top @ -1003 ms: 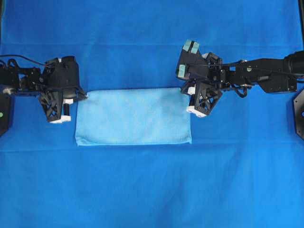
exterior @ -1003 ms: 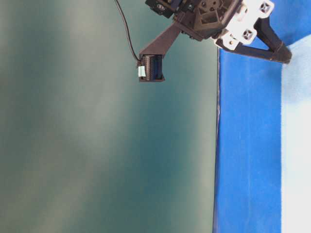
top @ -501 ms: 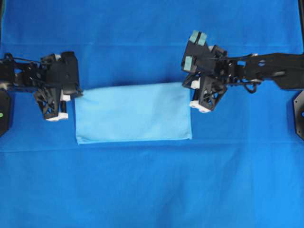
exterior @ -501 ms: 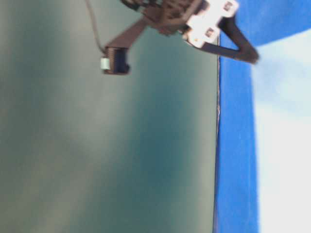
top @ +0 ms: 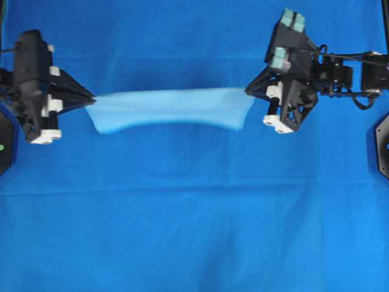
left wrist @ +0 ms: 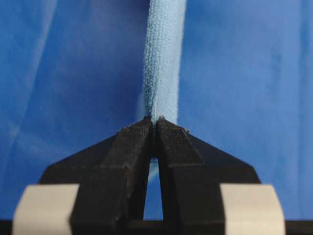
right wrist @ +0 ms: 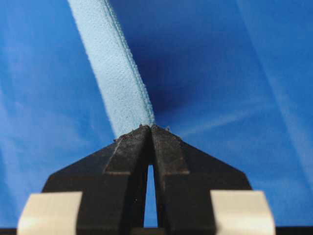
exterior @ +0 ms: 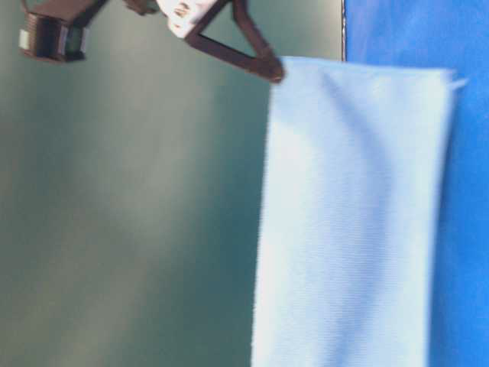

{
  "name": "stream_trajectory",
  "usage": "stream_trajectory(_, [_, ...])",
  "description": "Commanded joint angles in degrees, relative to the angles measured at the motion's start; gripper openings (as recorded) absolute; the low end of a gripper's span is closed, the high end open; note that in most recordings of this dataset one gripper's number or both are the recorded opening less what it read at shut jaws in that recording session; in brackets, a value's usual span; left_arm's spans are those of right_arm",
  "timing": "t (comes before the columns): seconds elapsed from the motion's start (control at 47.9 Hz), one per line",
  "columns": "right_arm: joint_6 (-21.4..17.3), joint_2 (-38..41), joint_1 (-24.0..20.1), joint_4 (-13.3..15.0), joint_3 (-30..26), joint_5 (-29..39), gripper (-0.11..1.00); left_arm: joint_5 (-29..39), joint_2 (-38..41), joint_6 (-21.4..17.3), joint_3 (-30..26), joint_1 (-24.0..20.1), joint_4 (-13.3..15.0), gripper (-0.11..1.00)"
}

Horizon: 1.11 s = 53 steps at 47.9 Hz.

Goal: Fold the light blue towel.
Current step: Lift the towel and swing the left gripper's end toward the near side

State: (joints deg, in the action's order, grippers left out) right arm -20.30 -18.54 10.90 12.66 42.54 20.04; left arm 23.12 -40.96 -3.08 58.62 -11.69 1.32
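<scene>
The light blue towel [top: 169, 108] hangs in the air, folded in half and stretched between both grippers above the table. My left gripper [top: 91, 99] is shut on its left top corner. My right gripper [top: 249, 92] is shut on its right top corner. The left wrist view shows the light blue towel [left wrist: 164, 54] edge-on, running straight away from the left gripper [left wrist: 155, 120]. In the right wrist view the light blue towel [right wrist: 115, 73] leads off to the upper left from the right gripper [right wrist: 149, 127]. Seen from table level, the light blue towel [exterior: 351, 222] hangs as a flat sheet.
A deep-blue cloth [top: 194, 231] covers the whole table under the arms. The right arm [top: 340, 73] reaches in from the right edge and the left arm [top: 30, 85] from the left edge. Dark fixtures [top: 383, 146] sit at both side edges.
Both grippers rose and moved toward the far side, lifting the towel off the table. It lay flat a second ago; now it hangs stretched between them.
</scene>
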Motion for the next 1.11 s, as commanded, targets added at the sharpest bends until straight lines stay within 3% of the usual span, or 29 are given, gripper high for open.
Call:
stream_trajectory(0.0, [0.0,-2.1,0.0,0.2,-0.5,0.0,0.02,-0.1,-0.7,0.3,-0.4,0.5,0.1,0.03])
stream_trajectory(0.313, [-0.2,-2.2,0.4,0.2,-0.8,0.0,0.02,-0.8,-0.4,0.4,-0.4,1.1,0.1,0.03])
stream_trajectory(0.46, [-0.2,-1.9,3.1,0.4,-0.9,-0.2,0.02,-4.7,0.4,0.9,-0.5,4.7,0.2,0.03])
stream_trajectory(0.794, [0.3,3.3,10.4,6.8,-5.5,-4.7,0.02,-18.4,11.2,3.7,-4.9,15.2,0.1,0.03])
stream_trajectory(1.086, [0.6,11.8,13.2,11.5,-15.0,-5.2,0.02,-23.4,26.2,2.7,-17.5,21.7,0.1,0.03])
